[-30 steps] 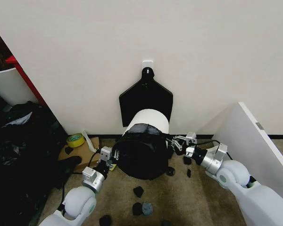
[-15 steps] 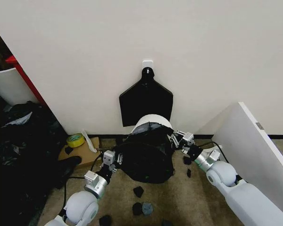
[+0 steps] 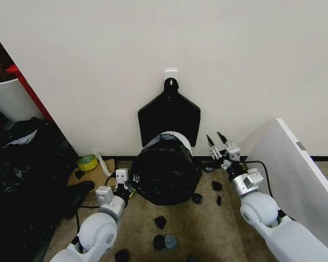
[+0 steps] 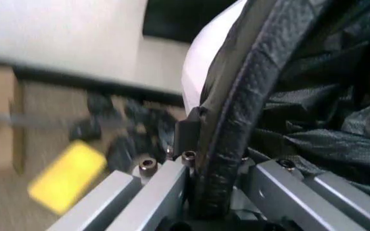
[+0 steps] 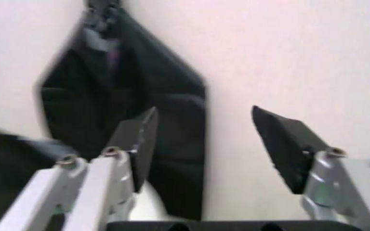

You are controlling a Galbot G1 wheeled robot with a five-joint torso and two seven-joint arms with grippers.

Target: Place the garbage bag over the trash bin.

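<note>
garbage bag (image 3: 165, 172) over trash bin (image 3: 177, 137), left pincer (image 3: 127, 180) gripping its edge

I see a bare storage or test corner indoors: plain white wall (image 3: 153, 43), brown carpet (image 3: 208, 229), cardboard (image 3: 95, 177), tape roll (image 3: 87, 162), a leaning white board (image 3: 295, 180).

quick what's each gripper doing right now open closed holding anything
Left gripper: closed on the garbage bag's rolled edge, beside the trash bin.
Right gripper: open, holding nothing, to the right of the bag.
</note>
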